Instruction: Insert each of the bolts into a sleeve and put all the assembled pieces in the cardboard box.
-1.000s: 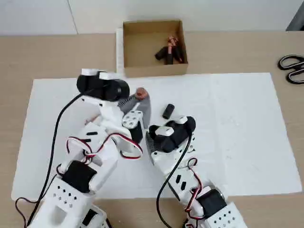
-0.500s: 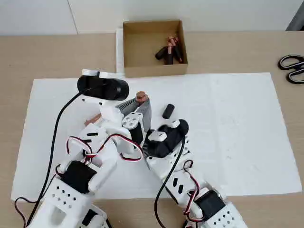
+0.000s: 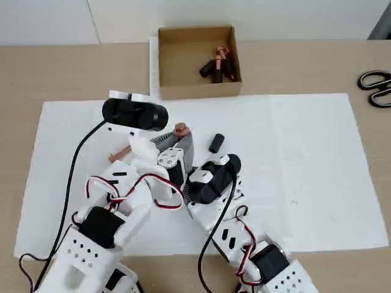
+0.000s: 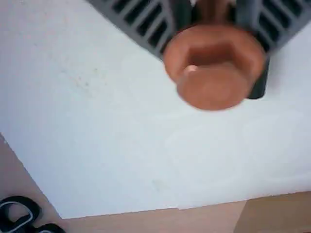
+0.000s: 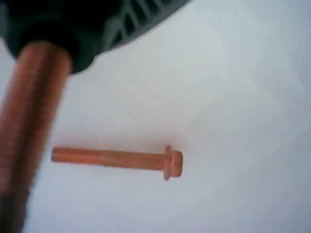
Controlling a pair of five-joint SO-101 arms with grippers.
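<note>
Bolt (image 3: 180, 129) clamped tight in the left gripper (image 3: 176, 140), head up, over the white paper (image 3: 305, 159) on the near side of the cardboard box (image 3: 183, 61). Second bolt (image 5: 116, 158) lying loose on the paper, left of that gripper. Black sleeve (image 3: 216, 143) lying just right of the held bolt. Right gripper (image 3: 189, 183) close by, perhaps on a sleeve; grip impossible to tell.

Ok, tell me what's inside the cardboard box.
Inside the cardboard box, a small pile of copper bolts in black sleeves lies toward one side. Their exact count is unclear because they overlap.
</note>
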